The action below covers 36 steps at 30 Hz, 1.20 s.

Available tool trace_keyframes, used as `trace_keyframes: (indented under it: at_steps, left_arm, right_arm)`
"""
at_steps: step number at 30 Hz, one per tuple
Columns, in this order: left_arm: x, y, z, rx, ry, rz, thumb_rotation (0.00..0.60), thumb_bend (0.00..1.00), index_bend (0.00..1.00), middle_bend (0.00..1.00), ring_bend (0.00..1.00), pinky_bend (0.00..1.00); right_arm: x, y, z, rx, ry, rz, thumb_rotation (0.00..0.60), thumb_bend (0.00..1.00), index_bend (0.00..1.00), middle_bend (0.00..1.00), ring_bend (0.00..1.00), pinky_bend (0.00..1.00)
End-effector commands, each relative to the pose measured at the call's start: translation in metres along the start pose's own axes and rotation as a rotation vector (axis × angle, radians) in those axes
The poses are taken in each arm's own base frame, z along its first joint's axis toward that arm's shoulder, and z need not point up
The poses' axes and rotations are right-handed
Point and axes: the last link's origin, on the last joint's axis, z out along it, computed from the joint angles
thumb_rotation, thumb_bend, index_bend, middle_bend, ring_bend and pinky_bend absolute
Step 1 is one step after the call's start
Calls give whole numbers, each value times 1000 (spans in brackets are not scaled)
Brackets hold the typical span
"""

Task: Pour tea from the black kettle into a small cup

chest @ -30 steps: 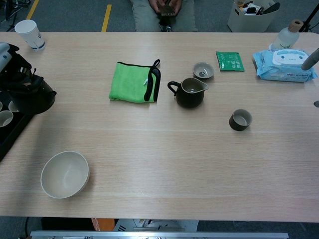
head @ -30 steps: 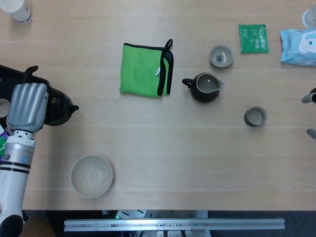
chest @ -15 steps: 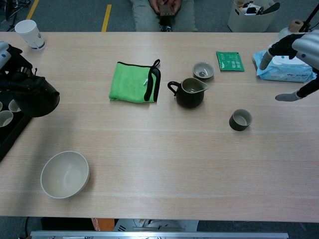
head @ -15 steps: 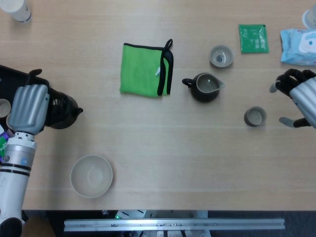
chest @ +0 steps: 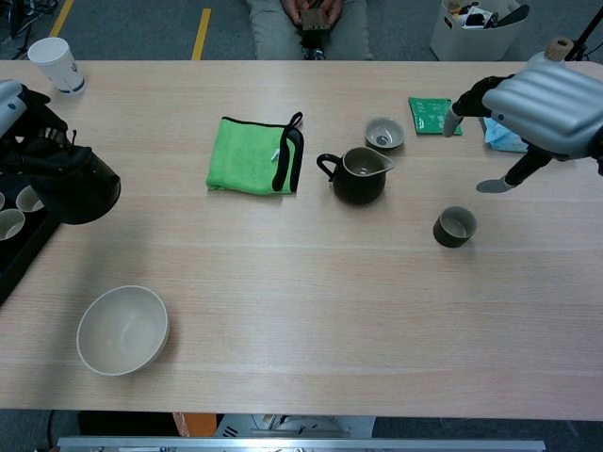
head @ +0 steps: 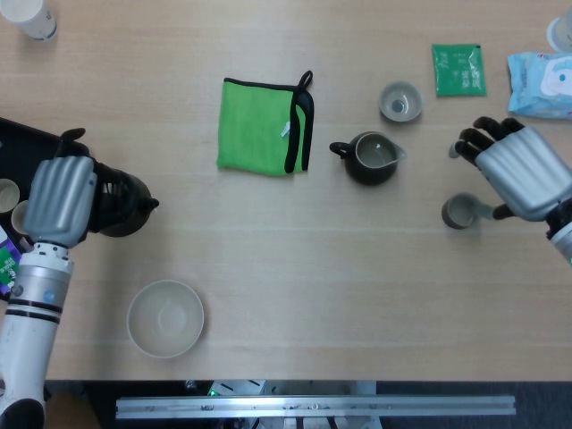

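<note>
The black kettle (head: pixel 122 204) (chest: pixel 82 189) is at the table's left edge, beside the black tray (head: pixel 16 147). My left hand (head: pixel 58 198) (chest: pixel 21 118) grips it from above by its handle, and the spout points right. A small dark cup (head: pixel 460 213) (chest: pixel 455 227) stands upright at the right. My right hand (head: pixel 518 170) (chest: pixel 539 99) hovers just right of the cup and above it, fingers spread and holding nothing. In the head view its thumb reaches close to the cup's rim; I cannot tell whether they touch.
A dark pitcher (head: pixel 373 157) (chest: pixel 359 175) and a grey cup (head: pixel 399 102) stand mid-table beside a green cloth (head: pixel 265 127). A pale bowl (head: pixel 165 318) sits front left. Green packet (head: pixel 458 70), wipes pack (head: pixel 541 82) and paper cup (head: pixel 31 18) line the far side. Small cups (chest: pixel 9 224) sit in the tray.
My right hand came in from the right edge toward the dark cup. The left hand carried the kettle a little to the right, away from the tray.
</note>
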Motion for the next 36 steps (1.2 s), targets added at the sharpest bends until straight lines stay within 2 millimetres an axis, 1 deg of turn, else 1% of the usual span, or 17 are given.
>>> trace_keyframes:
  at_steps: [1,4,8,12,19,22,27,36]
  left_arm:
    - [-1,1,-1,-3,-4,4,592,380,1000,1000,959,142]
    - [0,1,-2,-2,-5,7,596,380,1000,1000,958,142]
    - [1,0,-5,0,-8,13,591,380,1000,1000,957,141]
    - [0,0,-6,-2,-15,14,592,380,1000,1000,956,142]
    - [-6,2,-6,-11,-35,16,595,380,1000,1000,955,142]
    - [-8,4,-6,-15,-45,16,594,380,1000,1000,955,142]
    - [-10,4,-7,-15,-51,16,589,380,1000,1000,953,142]
    - [-10,3,-8,-9,-55,7,594,380,1000,1000,950,142]
  right_arm:
    - [-4,-9,11,6,-13,-28,600,92,307,294,189,330]
    - [-7,-15,16,9,-31,-17,600,92,298,289,185,328]
    - [-15,-16,13,9,-59,-54,600,92,298,289,184,328]
    - [-26,-9,7,-11,-100,-78,600,92,298,289,184,328]
    - [-46,8,-12,-53,-151,-79,600,92,298,289,184,328]
    - [-56,13,-15,-65,-175,-76,600,92,298,289,184,328]
    - [-71,14,-16,-71,-203,-89,600,91,298,289,184,328]
    - [-89,7,-4,-68,-223,-107,600,91,298,289,184,328]
